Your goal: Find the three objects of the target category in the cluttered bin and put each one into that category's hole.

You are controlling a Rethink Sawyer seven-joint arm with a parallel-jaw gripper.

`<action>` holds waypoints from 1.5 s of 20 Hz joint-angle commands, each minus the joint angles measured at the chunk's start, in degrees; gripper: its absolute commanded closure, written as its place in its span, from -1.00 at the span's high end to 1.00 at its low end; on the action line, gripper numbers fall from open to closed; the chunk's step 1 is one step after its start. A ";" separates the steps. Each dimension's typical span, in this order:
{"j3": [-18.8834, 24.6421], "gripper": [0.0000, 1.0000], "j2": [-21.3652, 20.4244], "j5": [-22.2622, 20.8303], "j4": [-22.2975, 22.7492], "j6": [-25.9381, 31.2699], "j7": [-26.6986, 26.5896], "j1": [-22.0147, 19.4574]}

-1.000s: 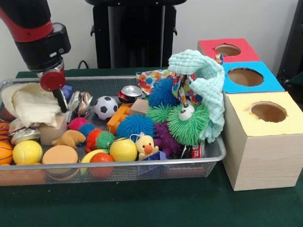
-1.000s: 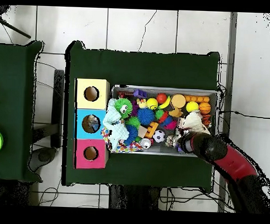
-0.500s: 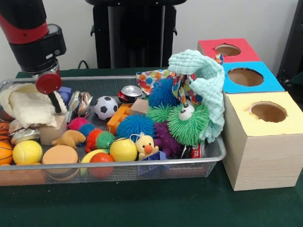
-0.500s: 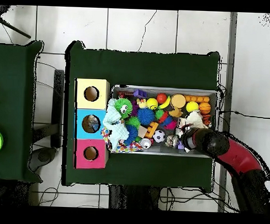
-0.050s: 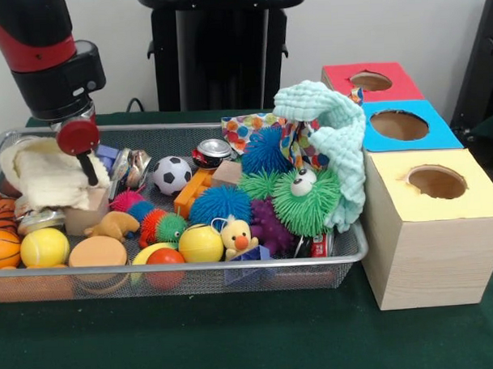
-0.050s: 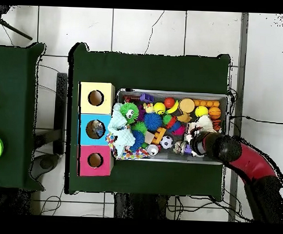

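At the cream cloth (image 5: 47, 171) at the bin's (image 5: 185, 272) end, the gripper (image 5: 88, 166) shows one dark tip; finger spread cannot be told. Close here, pinch a fold, avoid the cans (image 5: 132, 164).

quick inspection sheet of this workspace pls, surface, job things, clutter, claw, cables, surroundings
surface: green cloth table, bare in front of the bin.
job's things: wire mesh bin piled with toys; red box, blue box and yellow box, each with one round hole on top.
clutter: soccer ball, crushed can, mint towel, cream cloth, spiky balls.
claw: at the cream cloth; open or shut cannot be told.
cables: several on the tiled floor.
surroundings: second green table.
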 commanded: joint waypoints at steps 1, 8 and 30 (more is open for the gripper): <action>7.35 -1.00 -1.07 -2.54 -2.75 0.23 -10.84 -0.67; 5.75 -1.00 -8.01 3.54 2.64 -1.81 4.38 6.56; -14.88 -1.00 -15.58 27.82 10.68 -8.78 26.76 34.55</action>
